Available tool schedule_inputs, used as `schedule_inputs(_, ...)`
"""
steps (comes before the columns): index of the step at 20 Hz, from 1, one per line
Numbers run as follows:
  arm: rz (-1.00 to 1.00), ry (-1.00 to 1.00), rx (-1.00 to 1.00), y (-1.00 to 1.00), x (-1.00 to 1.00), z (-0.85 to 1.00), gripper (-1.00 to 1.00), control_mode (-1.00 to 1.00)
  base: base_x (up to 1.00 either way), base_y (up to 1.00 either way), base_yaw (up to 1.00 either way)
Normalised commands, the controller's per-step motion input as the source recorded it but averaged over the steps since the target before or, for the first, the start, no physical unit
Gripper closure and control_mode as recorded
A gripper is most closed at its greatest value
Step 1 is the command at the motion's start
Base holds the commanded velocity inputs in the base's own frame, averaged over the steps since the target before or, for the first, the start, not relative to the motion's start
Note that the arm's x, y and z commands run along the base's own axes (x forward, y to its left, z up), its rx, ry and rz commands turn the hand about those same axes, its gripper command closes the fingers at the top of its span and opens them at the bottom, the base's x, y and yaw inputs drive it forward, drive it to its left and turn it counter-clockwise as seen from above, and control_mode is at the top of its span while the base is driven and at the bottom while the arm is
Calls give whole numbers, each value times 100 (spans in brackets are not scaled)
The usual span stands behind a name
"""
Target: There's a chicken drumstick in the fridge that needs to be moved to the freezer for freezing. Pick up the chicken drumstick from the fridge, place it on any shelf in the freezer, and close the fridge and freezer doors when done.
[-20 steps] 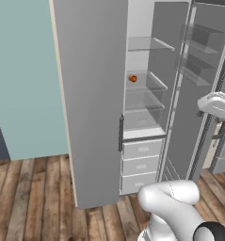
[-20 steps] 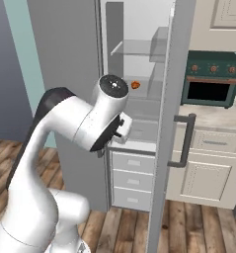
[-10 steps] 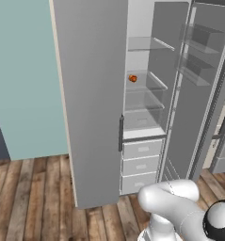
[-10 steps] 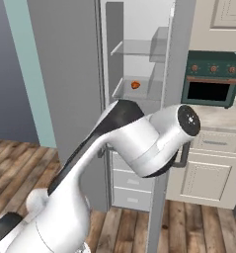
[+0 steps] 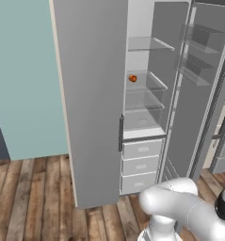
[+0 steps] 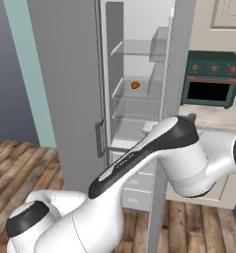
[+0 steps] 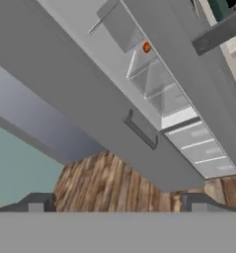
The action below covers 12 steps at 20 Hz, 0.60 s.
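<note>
the tool (image 7: 117, 201) is hanging released, its two dark fingertips (image 7: 36, 202) standing wide apart with nothing between them, well back from the appliance and aimed at the wooden floor (image 7: 104, 183). the doors (image 5: 92, 94) are standing open. a small orange-red item (image 6: 135, 85) is sitting on a glass shelf (image 6: 139, 91) inside. that item is the chicken drumstick.
</note>
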Motion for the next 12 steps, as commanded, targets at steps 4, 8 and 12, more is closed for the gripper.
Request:
schedule_inputs(4,9,-26,4,-90,32,-23,-100,-100,0,0,0)
schedule_inputs(8,5,-18,0,-69,30,-36,-100,-100,0,0,0)
schedule_inputs(12,7,-22,0,-54,25,-38,-100,-100,0,0,0)
